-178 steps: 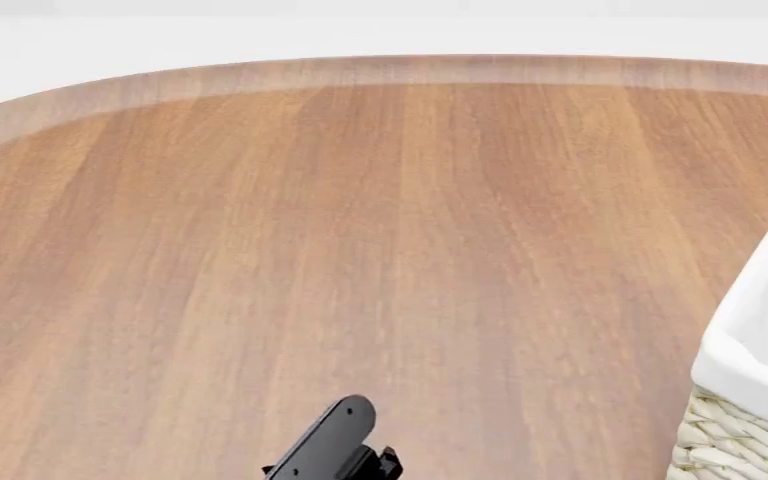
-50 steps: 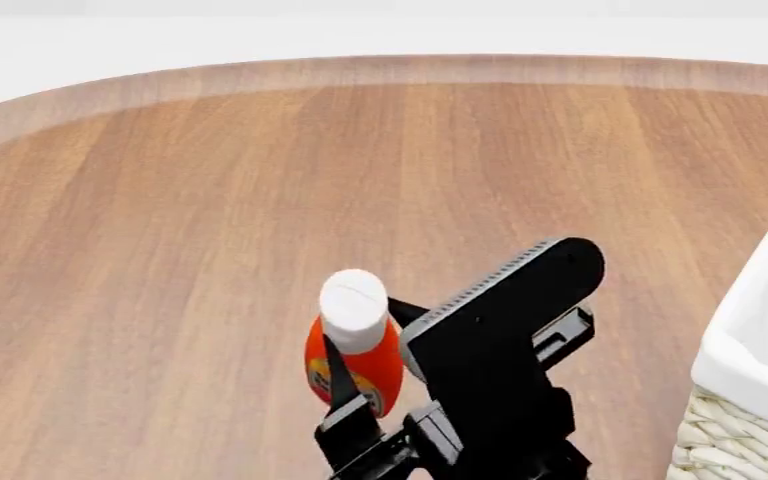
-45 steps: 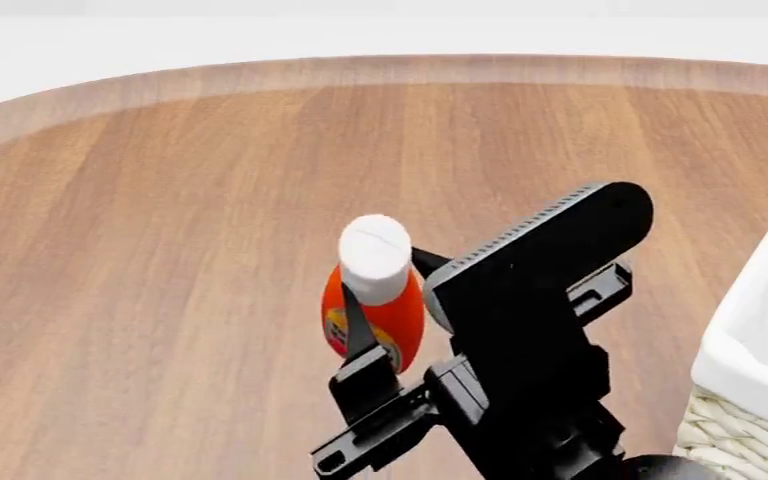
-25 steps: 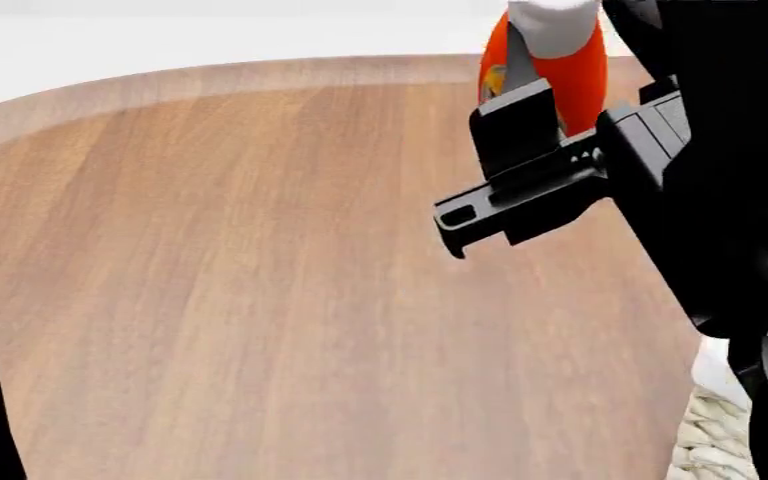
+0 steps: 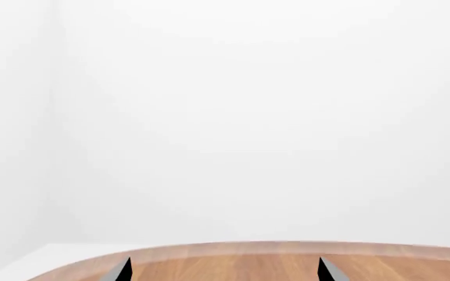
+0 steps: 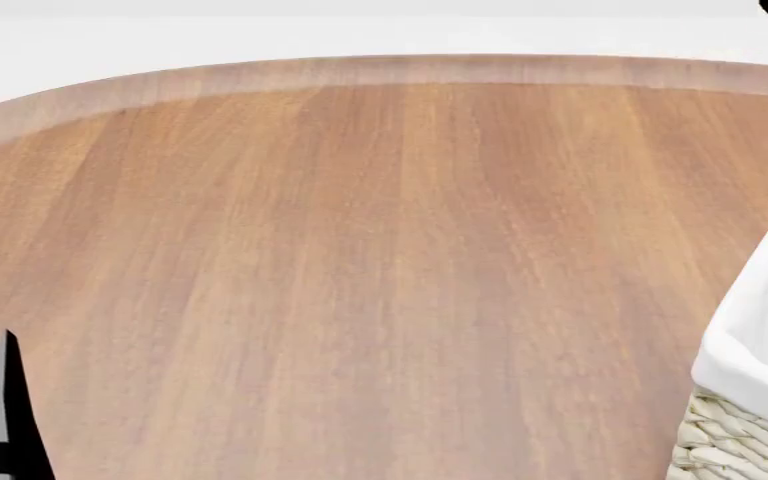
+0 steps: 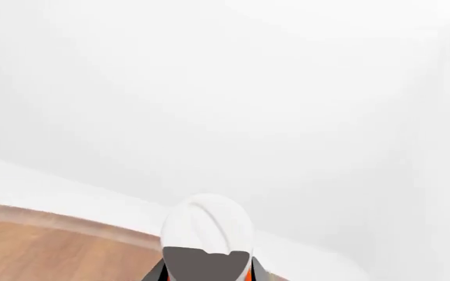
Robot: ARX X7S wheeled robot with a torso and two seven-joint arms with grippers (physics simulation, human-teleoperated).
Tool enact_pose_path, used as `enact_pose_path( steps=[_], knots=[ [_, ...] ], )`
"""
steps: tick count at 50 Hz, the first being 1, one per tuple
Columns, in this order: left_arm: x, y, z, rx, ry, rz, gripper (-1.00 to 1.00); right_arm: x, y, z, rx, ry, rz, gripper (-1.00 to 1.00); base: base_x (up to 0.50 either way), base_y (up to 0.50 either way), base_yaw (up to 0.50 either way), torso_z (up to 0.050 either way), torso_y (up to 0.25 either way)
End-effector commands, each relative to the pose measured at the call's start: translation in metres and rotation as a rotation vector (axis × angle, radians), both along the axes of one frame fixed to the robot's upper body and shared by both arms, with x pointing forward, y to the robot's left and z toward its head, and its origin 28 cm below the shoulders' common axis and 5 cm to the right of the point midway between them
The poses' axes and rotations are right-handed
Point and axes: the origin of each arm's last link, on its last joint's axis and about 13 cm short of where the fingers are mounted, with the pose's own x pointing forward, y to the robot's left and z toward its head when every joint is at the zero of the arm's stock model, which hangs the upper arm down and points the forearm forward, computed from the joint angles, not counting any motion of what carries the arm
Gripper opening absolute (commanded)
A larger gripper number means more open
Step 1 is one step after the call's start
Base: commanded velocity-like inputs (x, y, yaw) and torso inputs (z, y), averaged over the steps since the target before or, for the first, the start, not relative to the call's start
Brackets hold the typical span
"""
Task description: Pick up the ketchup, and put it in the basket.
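in our right wrist view the right gripper (image 7: 207, 270) is clenched on the small orange-red squeeze bottle of ketchup (image 7: 208, 231): a dark finger (image 7: 206, 264) lies across the bottle just under its rounded white cap, and slivers of orange body show on either side of it. the bottle stands upright in the grip, with plain white wall behind it and the wooden table (image 7: 45, 246) low beyond it, so we judge it is held high above the table. the head view does not show the bottle at all; only a small dark shape at that view's upper right corner, which may be part of the right arm, though we cannot tell.

of the left gripper (image 5: 223, 270) we see only two dark fingertips (image 5: 123, 270) set wide apart with bare wood between them, so its jaws stand released and hold nothing. in the head view a dark sliver of it shows on the side of the table far from the basket.

the tall cream-white woven wicker basket with the white cloth liner (image 6: 758, 330) sits on the round wooden table at its right side, partly cut off by the head view's edge. what we can see of its inside is only white liner; its floor is hidden, so we cannot say what it holds.

we judge the pick-up done: the ketchup is off the table and in hand. what is left is to carry it over the basket's rim, lower it inside and let go.
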Motion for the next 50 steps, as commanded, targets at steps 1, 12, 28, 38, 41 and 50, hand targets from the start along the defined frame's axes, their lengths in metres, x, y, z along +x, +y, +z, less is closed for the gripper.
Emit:
enact_pose_path(
  steps=[1, 12, 28, 38, 41, 50],
  knots=[
    [0.001, 0.001, 0.006, -0.017, -0.021, 0.019, 1.00, 0.006, -0.024, 0.013, 0.095, -0.017, -0.071, -1.00, 0.00, 0.00, 0.00, 0.000, 0.000],
    [0.000, 0.004, 0.003, -0.027, -0.010, 0.019, 1.00, 0.011, -0.032, 0.009, 0.140, 0.001, -0.105, -1.00, 0.00, 0.00, 0.00, 0.000, 0.000],
    [-0.009, 0.007, 0.013, -0.033, -0.038, 0.034, 1.00, 0.044, -0.044, -0.023, 0.237, 0.060, -0.117, -1.00, 0.00, 0.00, 0.00, 0.000, 0.000],
    [-0.006, 0.005, 0.007, -0.016, -0.015, 0.033, 1.00, 0.063, -0.047, -0.042, 0.266, 0.092, -0.130, -1.00, 0.00, 0.00, 0.00, 0.000, 0.001],
    [-0.008, 0.005, 0.007, -0.015, -0.016, 0.034, 1.00, 0.065, -0.048, -0.045, 0.263, 0.098, -0.145, -1.00, 0.00, 0.00, 0.00, 0.000, 0.000],
    [-0.009, 0.004, 0.002, -0.005, -0.001, 0.025, 1.00, 0.070, -0.056, -0.059, 0.250, 0.122, -0.230, -1.00, 0.00, 0.00, 0.00, 0.000, 0.000]
  ],
)
